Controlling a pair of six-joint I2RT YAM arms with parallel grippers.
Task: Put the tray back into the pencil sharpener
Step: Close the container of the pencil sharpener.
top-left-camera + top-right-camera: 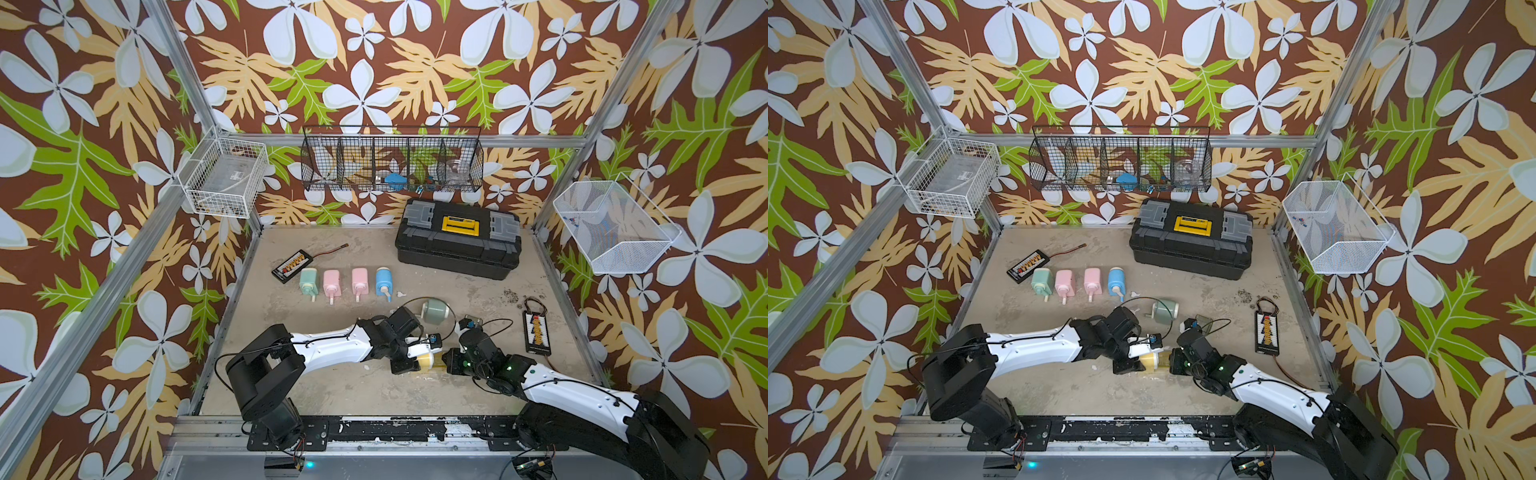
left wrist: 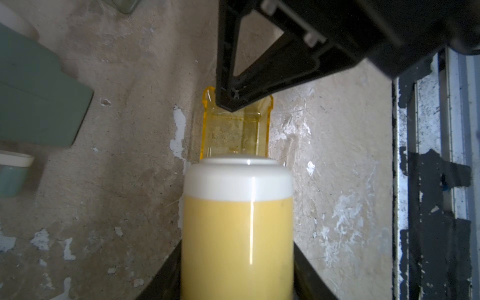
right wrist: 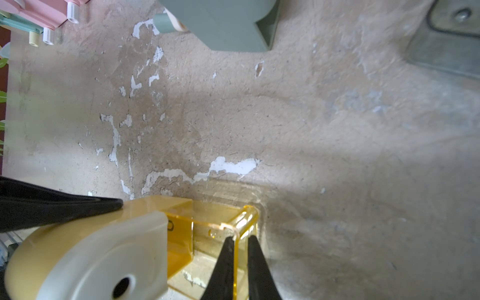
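My left tool (image 1: pixel 415 362) grips the yellow pencil sharpener (image 2: pixel 237 220) at the near middle of the counter (image 1: pixel 353 390). My right tool (image 3: pixel 240 240) is closed on one thin wall of the clear yellow tray (image 2: pixel 235 130). One end of the tray sits in the sharpener's mouth, and the rest sticks out to the right.
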